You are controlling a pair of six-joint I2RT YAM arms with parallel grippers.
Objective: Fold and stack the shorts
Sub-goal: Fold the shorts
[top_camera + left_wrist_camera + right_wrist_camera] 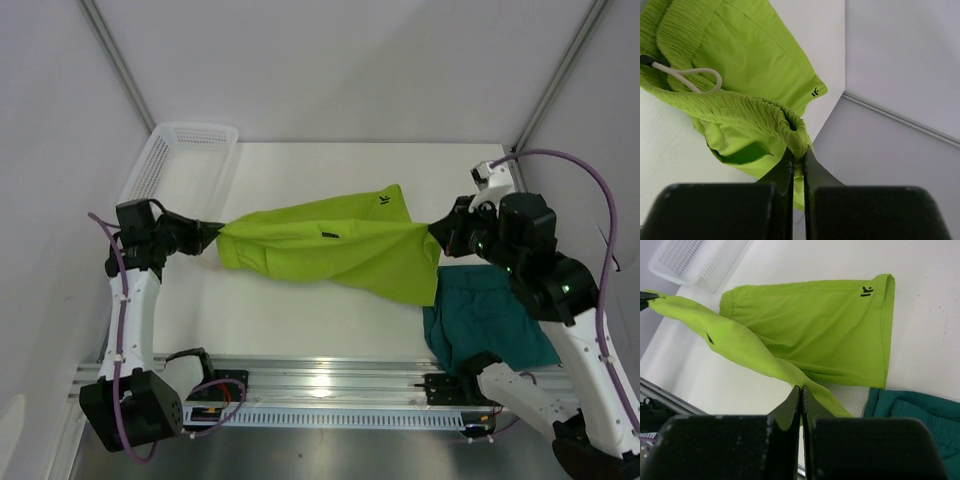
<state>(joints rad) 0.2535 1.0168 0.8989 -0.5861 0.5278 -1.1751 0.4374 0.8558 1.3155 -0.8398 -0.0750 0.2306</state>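
The lime shorts (330, 245) hang stretched between my two grippers above the white table. My left gripper (212, 234) is shut on their gathered waistband (796, 131), where a pale drawstring (690, 75) loops out. Pinching the hem at the other end (805, 382) is my right gripper (440, 232), also shut on the lime shorts. The dark teal shorts (490, 320) lie folded on the table under my right arm, a corner of them showing in the right wrist view (920, 412).
A white mesh basket (185, 160) stands at the table's back left corner. The metal rail (330, 385) with both arm bases runs along the near edge. Grey walls close in on the left, the right and the back.
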